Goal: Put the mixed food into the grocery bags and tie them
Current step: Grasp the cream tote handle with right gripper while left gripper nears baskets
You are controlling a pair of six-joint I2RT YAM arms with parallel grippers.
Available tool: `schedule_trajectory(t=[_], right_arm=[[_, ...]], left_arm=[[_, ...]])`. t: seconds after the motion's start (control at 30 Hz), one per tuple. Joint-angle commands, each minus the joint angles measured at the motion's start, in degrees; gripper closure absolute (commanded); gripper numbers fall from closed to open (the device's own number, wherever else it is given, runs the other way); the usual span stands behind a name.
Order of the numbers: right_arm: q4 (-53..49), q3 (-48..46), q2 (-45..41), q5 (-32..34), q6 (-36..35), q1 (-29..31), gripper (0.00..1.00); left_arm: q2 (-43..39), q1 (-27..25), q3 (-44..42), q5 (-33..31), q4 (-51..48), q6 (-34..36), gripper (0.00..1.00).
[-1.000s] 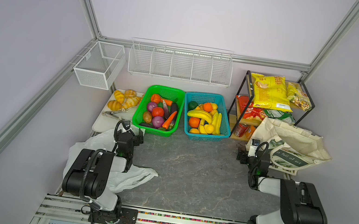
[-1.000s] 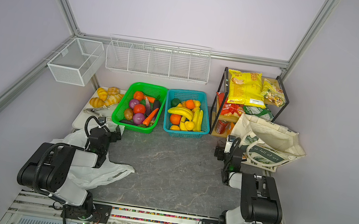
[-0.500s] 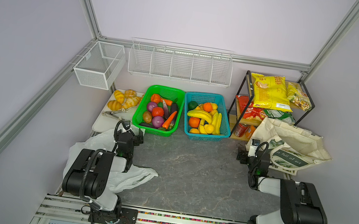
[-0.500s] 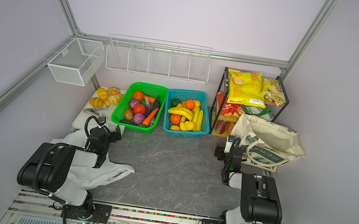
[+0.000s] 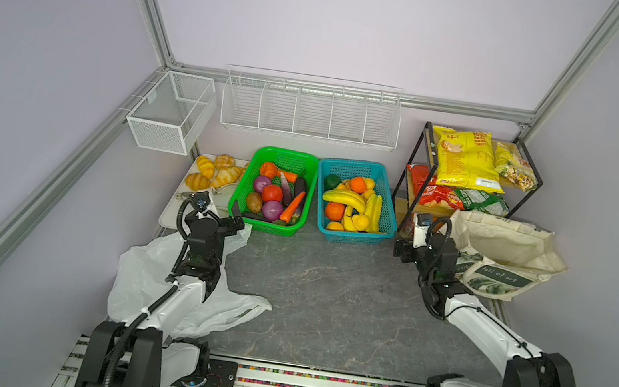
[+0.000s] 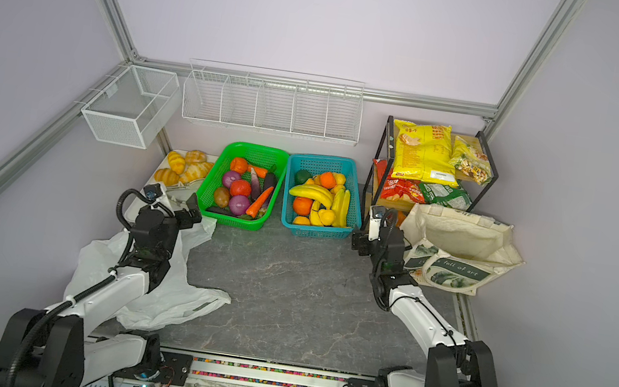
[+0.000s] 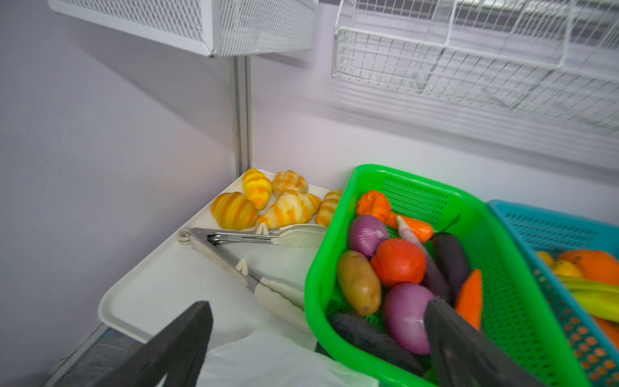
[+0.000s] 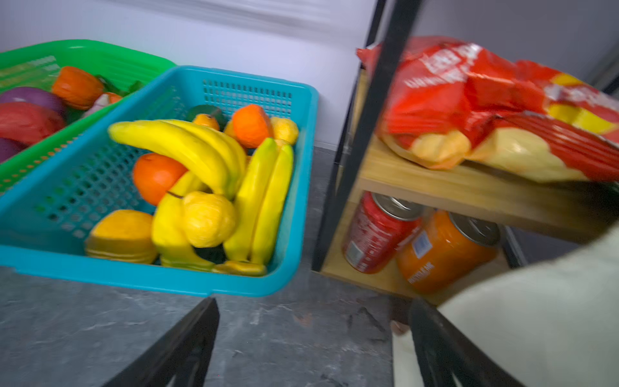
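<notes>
Both my end effectors stand wide and empty: the left end effector [image 7: 320, 303] over the white plastic bag [image 5: 142, 281] at lower left of a top view, the right end effector [image 8: 313, 302] beside the canvas tote [image 5: 500, 250] at middle right. Both arms have risen this past second, but nothing is packed yet: banana [image 5: 345, 198] and oranges [image 5: 334, 210] lie in the blue basket [image 5: 351, 237], red packets [image 5: 435, 195] on the shelf [image 8: 435, 191].
</notes>
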Motion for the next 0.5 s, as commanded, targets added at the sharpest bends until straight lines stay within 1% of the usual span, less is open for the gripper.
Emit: schedule_trajectory(t=[0.0,0.07,0.1,0.2,0.27,0.3,0.33,0.4,0.47], right_arm=[[-14.03,4.6,-2.36,2.42,-2.06,4.52,0.07],[-20.9,7.84,-5.7,3.5,-0.12,5.37,0.07],[-25.32,10.23,-7.66,4.82,1.4,5.28,0.07],[-38.16,15.54,-12.97,12.22,3.3,4.63,0.06],[-44.28,18.17,-15.08,17.8,3.87,3.77,0.06],[-46.57,19.21,-15.5,19.33,4.15,2.35,0.06],[-48.13,19.78,-15.62,19.13,4.49,0.39,0.07],[-51.21,21.2,-15.06,15.76,5.95,-5.76,0.07],[-50.87,21.18,-14.57,16.05,5.89,-9.99,0.07]], left_arm=[[-3.15,-0.85,4.0,9.36,-10.18,-11.74,0.03],[-4.71,-4.23,6.92,10.48,-14.22,-13.94,0.04],[-5.36,-6.69,8.84,10.3,-17.19,-13.68,0.04],[-5.85,-13.49,13.54,9.66,-24.63,-12.76,0.04],[-5.38,-16.48,14.61,9.87,-26.0,-13.22,0.04],[-4.97,-17.38,14.64,10.55,-25.47,-13.52,0.04],[-4.54,-18.07,14.53,11.23,-24.81,-13.97,0.04],[-2.95,-18.68,14.34,13.73,-22.54,-15.35,0.04],[-1.4,-18.75,14.5,16.15,-21.3,-16.09,0.05]])
